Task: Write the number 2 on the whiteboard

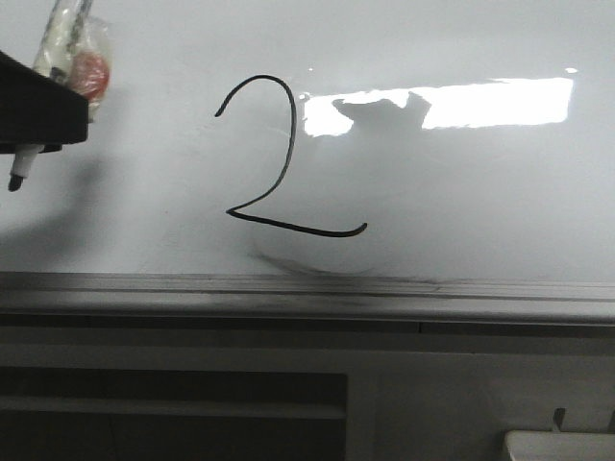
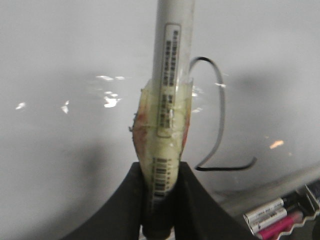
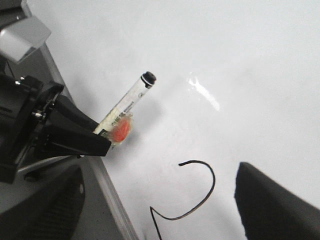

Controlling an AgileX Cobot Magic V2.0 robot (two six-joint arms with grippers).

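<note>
The left gripper (image 1: 34, 115) is clamping a marker (image 1: 67, 43), black tip (image 1: 15, 181) pointing down and hanging off the whiteboard (image 1: 461, 192) at the front view's 9 o'clock edge. Only the left wrist view is showing the barcode label on the marker (image 2: 170, 85) between the closed fingers (image 2: 125, 210), plus spare markers (image 2: 272, 215) in a tray at 5 o'clock. The right wrist view is showing the marker's capless rear end (image 3: 148, 78) and a red patch under tape (image 3: 121, 131). The right gripper (image 3: 165, 200) is standing with its fingers (image 3: 270, 200) apart, holding nothing. The 2 (image 1: 279, 158) is sitting complete at the board's centre, just above the rail (image 1: 307, 285), with a grey smudge (image 1: 307, 261) under its base.
</note>
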